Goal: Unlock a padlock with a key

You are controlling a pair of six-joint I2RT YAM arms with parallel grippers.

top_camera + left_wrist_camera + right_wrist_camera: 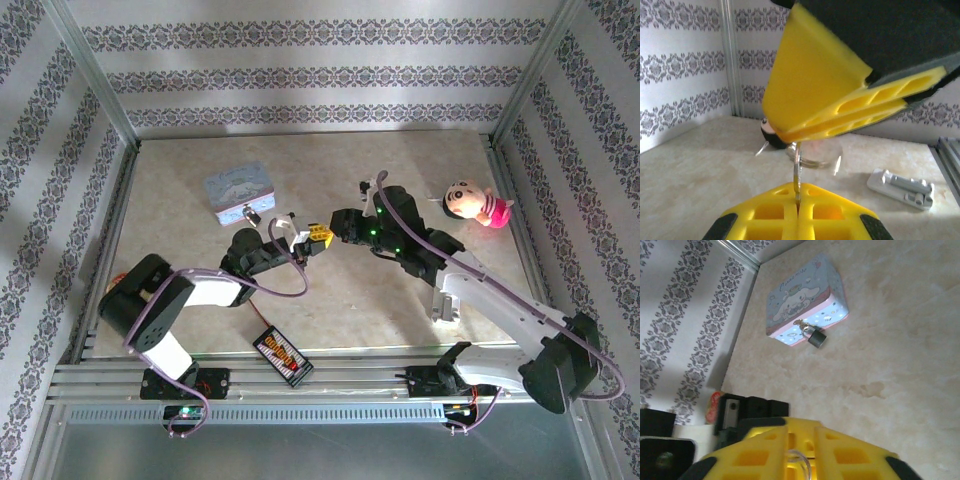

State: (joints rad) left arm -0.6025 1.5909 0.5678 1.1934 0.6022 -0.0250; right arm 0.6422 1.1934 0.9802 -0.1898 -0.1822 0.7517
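The left fingers (765,217) are pressed together. The key (797,175) stands upright in the seam between them, with its lower end clamped at their tips. The upper end of the key reaches the tips of the right fingers (830,100), which come down from above at a slant. In the right wrist view the right fingers are narrow, with a thin ring (799,460) in the small gap between them. I cannot tell if they grip it or only surround it. In the top view the two pairs of fingers meet tip to tip above the middle of the bench (350,290). The padlock (816,337) is apart from them, further back and to the left. It hangs on the front clasp of a light-blue tin (800,295), just beside the tin's front wall. A small doll (475,203) lies at the far right of the bench, and a black board with wires (283,355) lies near the front edge.
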